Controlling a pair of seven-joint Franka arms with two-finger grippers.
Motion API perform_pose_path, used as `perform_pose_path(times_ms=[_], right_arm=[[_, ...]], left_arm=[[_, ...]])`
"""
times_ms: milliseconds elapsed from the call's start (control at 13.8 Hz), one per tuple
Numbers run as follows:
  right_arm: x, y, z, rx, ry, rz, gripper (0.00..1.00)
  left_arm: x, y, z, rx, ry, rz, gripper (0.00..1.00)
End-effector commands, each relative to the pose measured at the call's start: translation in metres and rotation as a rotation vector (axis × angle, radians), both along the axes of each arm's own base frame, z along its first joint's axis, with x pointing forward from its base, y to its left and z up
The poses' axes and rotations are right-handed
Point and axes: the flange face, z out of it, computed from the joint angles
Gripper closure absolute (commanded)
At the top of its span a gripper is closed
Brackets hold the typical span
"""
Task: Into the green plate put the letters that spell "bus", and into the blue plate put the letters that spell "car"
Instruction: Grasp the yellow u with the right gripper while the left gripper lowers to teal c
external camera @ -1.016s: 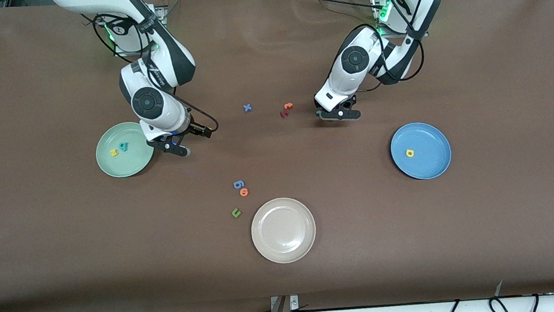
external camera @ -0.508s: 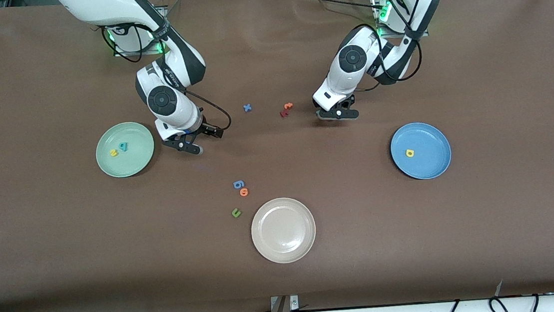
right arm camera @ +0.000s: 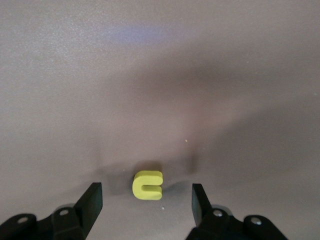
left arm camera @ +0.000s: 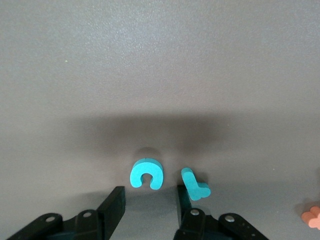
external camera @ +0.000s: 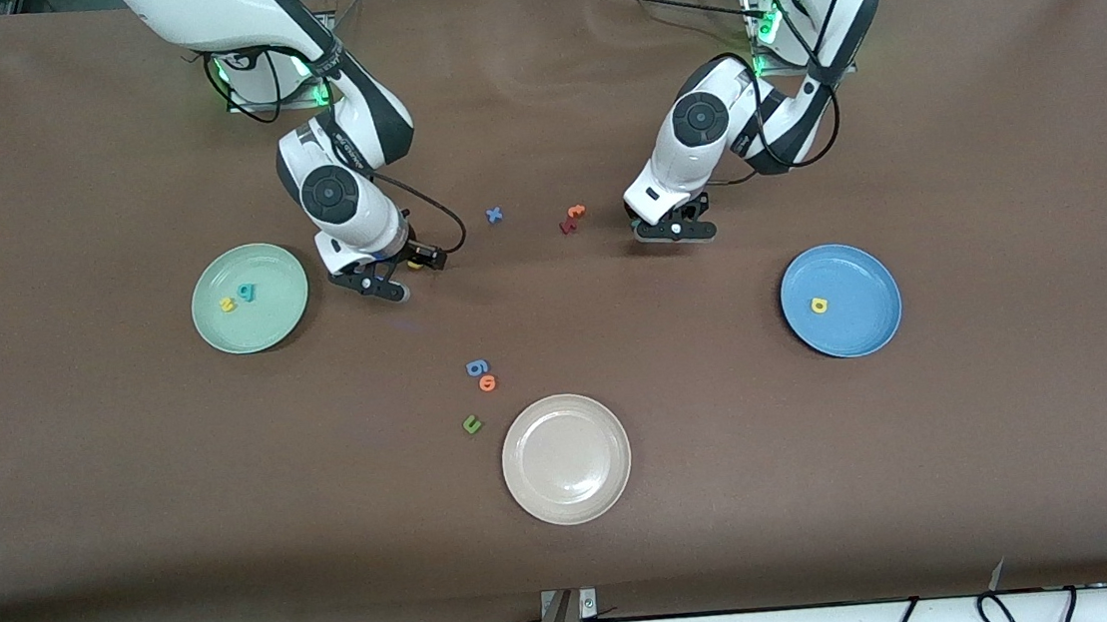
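Note:
In the left wrist view a teal c [left arm camera: 146, 174] lies flat just ahead of my open left gripper [left arm camera: 150, 200], and a teal r [left arm camera: 195, 184] lies by the outside of one fingertip [left arm camera: 183, 196]. The left gripper [external camera: 675, 230] hangs low over the table and hides both letters from the front camera. My right gripper [right arm camera: 146, 197] is open around a yellow u [right arm camera: 148, 184] without touching it. It hovers [external camera: 373, 284] beside the green plate [external camera: 215, 331], which holds a yellow letter [external camera: 228, 304] and a teal letter [external camera: 247, 292]. The blue plate [external camera: 865, 324] holds a yellow a [external camera: 819, 305].
A blue x [external camera: 494, 215] and orange and red letters [external camera: 572, 217] lie between the two grippers. Nearer the front camera are a darker blue 6-shaped letter [external camera: 477, 367], an orange o [external camera: 488, 383], a green u [external camera: 471, 423] and a beige plate [external camera: 571, 510].
My right gripper has moved from the green plate's rim toward the middle of the table, and its jaws have narrowed. The left gripper has shifted only slightly.

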Motion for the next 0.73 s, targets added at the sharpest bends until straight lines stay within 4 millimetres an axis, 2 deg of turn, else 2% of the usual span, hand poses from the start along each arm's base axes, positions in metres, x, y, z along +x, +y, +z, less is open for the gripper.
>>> perform_pose_path(times_ms=[0, 218, 653], right_arm=[[-0.0088, 0.0003, -0.0079, 0.008, -0.009, -0.01, 0.2], [-0.0083, -0.0004, -0.0079, 0.008, -0.009, -0.012, 0.41], [-0.0092, -0.0007, -0.0104, 0.006, -0.004, -0.01, 0.68]], left_arm=[[0.0083, -0.002, -0.0105, 0.006, -0.008, -0.006, 0.56], [0.0112, -0.0045, -0.0078, 0.002, -0.015, -0.009, 0.59], [0.0124, -0.0033, -0.0075, 0.01, -0.024, -0.027, 0.66]])
